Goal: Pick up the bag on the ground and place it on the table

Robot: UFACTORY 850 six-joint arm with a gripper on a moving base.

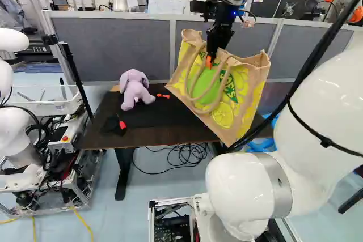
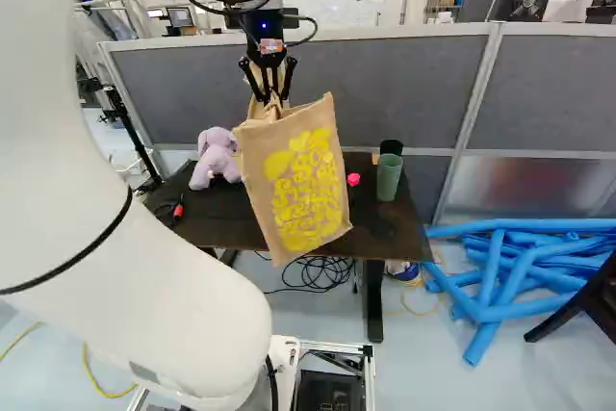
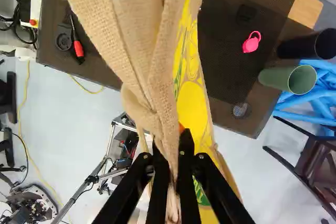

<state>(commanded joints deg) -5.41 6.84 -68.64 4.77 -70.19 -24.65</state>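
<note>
The gripper [image 1: 210, 59], pointing down, is shut on the top of the bag [image 1: 241, 86]. This tan bag with yellow print hangs tilted in front of and over the right part of the dark table [image 1: 150, 135] in the left base view. In the right base view the bag [image 2: 294, 175] hides the middle of the tabletop, and its lower corner reaches below the table's front edge. The wrist view shows the gripper [image 3: 174, 153] with gathered bag cloth [image 3: 131, 30] pinched between its fingers. The bag's underside is hidden.
On the table are a purple plush toy [image 1: 135, 89], a red-handled tool [image 3: 78, 49], a pink item [image 2: 353, 179], a green cup [image 2: 389, 178] and a black cup. A grey partition [image 2: 414, 84] stands behind. Blue tubes [image 2: 500, 281] lie to the right; another robot [image 1: 14, 123] stands left.
</note>
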